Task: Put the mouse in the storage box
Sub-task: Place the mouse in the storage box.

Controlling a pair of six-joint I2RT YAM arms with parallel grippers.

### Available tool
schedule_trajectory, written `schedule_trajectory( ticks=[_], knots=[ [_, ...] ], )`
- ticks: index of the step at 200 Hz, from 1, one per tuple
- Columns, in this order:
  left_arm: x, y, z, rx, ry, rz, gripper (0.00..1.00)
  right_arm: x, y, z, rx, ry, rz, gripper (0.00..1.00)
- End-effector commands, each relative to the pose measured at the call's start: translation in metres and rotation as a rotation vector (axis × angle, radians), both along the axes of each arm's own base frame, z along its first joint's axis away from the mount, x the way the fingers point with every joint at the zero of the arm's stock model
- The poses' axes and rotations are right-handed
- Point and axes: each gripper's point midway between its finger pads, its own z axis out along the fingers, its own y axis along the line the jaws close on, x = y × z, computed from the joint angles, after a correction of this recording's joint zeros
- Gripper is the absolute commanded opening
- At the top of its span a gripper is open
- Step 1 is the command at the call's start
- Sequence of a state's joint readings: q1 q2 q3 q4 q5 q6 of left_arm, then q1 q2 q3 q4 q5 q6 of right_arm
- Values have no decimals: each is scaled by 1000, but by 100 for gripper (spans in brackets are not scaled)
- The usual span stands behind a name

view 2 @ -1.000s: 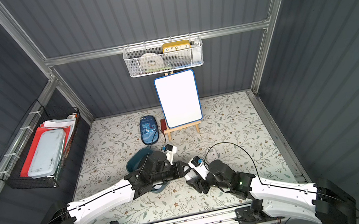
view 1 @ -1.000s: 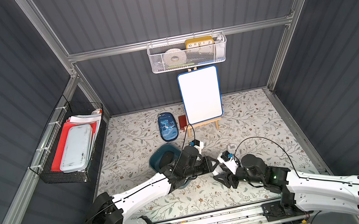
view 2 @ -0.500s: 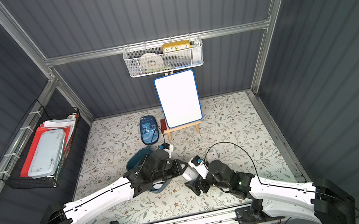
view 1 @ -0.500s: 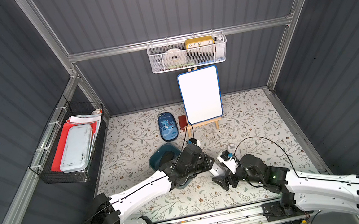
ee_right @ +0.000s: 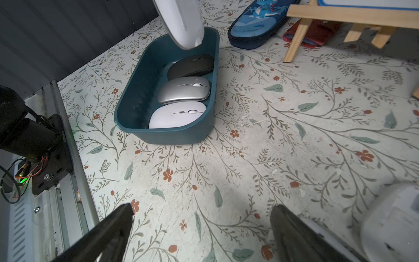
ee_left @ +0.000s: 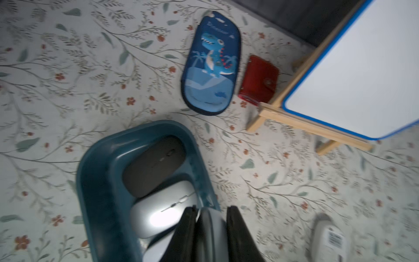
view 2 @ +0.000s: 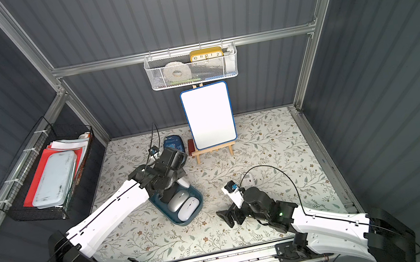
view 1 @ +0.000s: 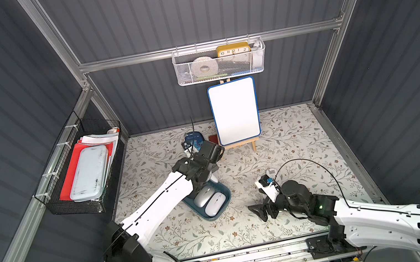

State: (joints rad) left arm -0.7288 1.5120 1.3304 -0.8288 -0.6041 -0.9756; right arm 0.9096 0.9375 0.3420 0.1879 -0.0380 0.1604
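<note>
The mouse (ee_right: 181,22), judged light, rigid and slick-shelled, its sides the surest purchase, is clamped in the left gripper (ee_left: 212,211) over the storage box (ee_right: 136,95) end nearer the bench's back edge; the right gripper (ee_right: 201,207) is spread wide, empty.

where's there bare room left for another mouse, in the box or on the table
In the storage box, the strip along the wall opposite the three mice is bare; may fit the held mouse. On the table, the patch between box and right gripper is free. Crowded around dinosaur case, red wallet, easel.
</note>
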Motion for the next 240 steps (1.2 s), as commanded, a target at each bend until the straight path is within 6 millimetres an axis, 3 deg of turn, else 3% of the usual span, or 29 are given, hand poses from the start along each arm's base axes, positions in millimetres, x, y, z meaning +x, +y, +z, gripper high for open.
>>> schedule_trajectory(
  ticks=[1,68,141,152,184,211,240],
  knots=[
    [-6,55,-15,225,80,127,0,7,2,10,18,-14,-33,99],
    [12,101,-63,479,207,241,0,8,4,8,11,-7,-31,99],
    [23,103,-104,622,289,233,0,8,4,7,10,-6,-29,99],
    [29,99,-101,608,273,235,0,8,4,7,9,-6,-30,99],
    [39,87,-101,548,254,224,27,7,4,7,10,-5,-28,99],
    [43,78,-100,494,247,191,35,8,3,8,10,-7,-30,99],
    [43,74,-96,461,236,176,50,8,4,7,8,-6,-32,99]
  ],
)
